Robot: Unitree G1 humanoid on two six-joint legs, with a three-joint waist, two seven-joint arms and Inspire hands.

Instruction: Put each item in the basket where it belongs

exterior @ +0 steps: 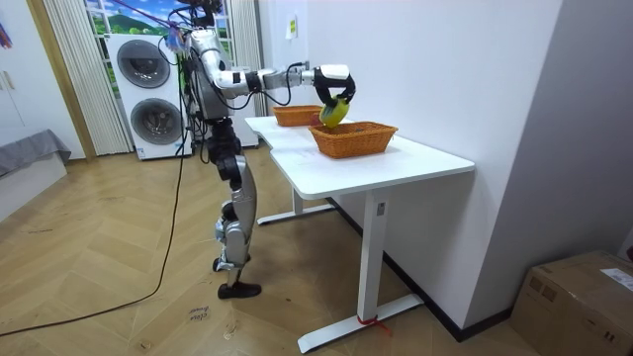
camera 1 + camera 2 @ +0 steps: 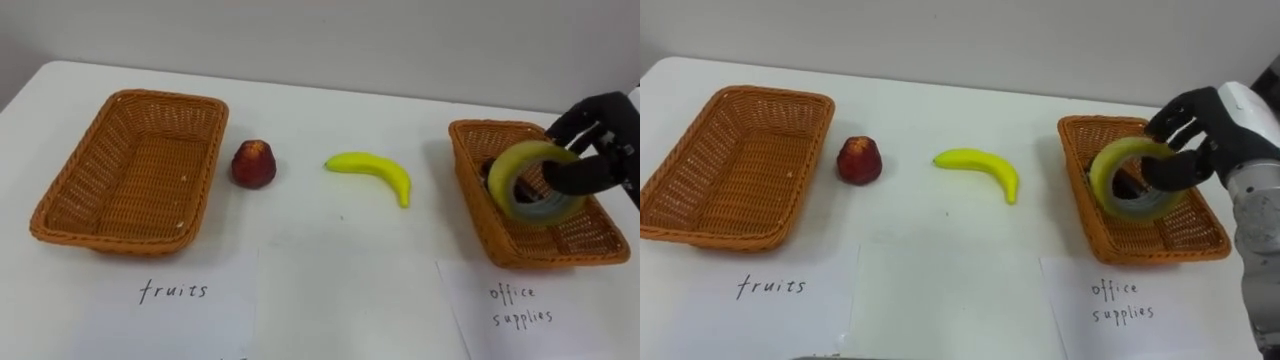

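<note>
My right hand (image 2: 590, 150) (image 2: 1195, 140) holds a yellow-green roll of tape (image 2: 532, 182) (image 2: 1132, 180) just above the right wicker basket (image 2: 470, 165) (image 2: 1075, 160), thumb through its ring and fingers outside it. A paper marked office supplies (image 2: 520, 305) lies in front of that basket, and something dark lies inside it under the tape. A yellow banana (image 2: 375, 171) (image 2: 982, 166) and a red apple (image 2: 254, 164) (image 2: 859, 160) rest on the white table between the baskets. The left wicker basket (image 2: 130, 170) (image 2: 735, 165) is empty, with a paper marked fruits (image 2: 175, 291) before it. In the room view the robot stands at the table's long side, right hand (image 1: 336, 94) stretched over the near basket (image 1: 354, 138).
The white table (image 2: 320, 250) ends close behind the baskets at a pale wall. In the room view a washer and dryer stack (image 1: 148, 94) stands behind the robot, and a cardboard box (image 1: 584, 302) sits on the floor at the room view's right.
</note>
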